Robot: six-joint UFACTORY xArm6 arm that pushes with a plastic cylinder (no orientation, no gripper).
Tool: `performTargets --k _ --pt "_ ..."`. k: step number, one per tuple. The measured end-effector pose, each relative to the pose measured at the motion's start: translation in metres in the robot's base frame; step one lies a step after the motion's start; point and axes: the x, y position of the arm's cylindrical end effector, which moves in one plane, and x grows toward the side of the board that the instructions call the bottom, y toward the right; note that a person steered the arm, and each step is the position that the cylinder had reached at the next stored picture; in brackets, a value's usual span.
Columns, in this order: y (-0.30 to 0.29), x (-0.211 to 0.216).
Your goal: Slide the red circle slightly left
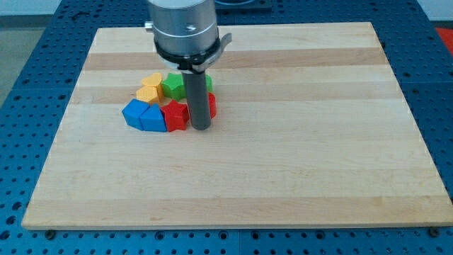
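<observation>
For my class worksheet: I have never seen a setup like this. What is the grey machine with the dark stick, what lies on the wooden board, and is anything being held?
There is one camera picture, looking down at a wooden board. The grey cylinder at the view's top is the end of a robot arm. It has no hand, only a dark rod; my tip rests on the board and pushes blocks. Nothing is held. The blocks sit clustered together: two yellow blocks, a green block, two blue blocks, a red block just left of my tip, and another red block partly hidden behind the rod.

A lab: wooden board [283, 177] on blue perforated bench [28, 64].
</observation>
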Motion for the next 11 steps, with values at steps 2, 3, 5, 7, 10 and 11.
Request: performTargets --k 2,3,5,7,10,11 --pt "0.040 -0.007" --pt "0.057 -0.018" --pt "0.053 -0.039" --pt "0.038 -0.041" --pt "0.016 -0.042" --pt "0.009 -0.042"
